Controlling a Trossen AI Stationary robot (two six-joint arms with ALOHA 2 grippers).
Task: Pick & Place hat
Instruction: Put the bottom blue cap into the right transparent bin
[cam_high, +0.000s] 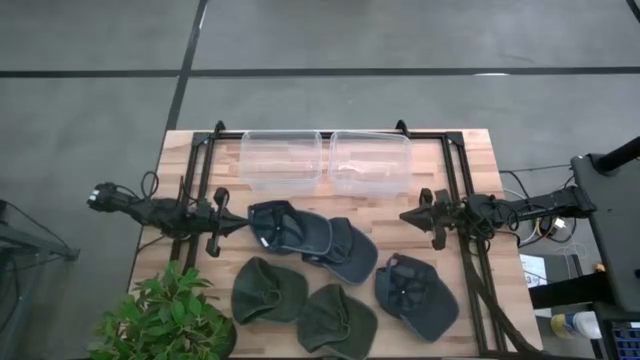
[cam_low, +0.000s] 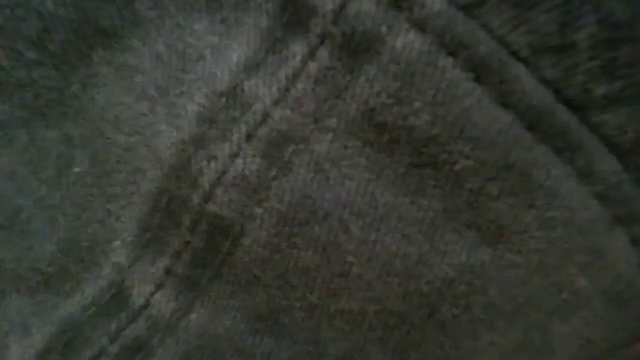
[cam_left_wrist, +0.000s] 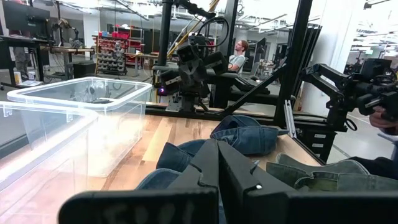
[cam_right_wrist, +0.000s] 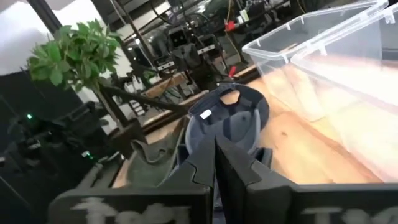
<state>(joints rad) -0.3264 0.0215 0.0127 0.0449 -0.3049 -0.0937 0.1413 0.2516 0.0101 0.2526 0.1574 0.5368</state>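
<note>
Bins (cam_high: 281, 160) (cam_high: 370, 162) side by side, empty; caps (cam_high: 312, 238) on table (cam_high: 480, 150).

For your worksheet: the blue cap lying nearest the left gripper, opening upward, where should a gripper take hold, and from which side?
Grip the raised crown rim of the upturned blue cap, coming from above on the left gripper's side. The open hollow lets one finger go inside the edge and one outside.
</note>
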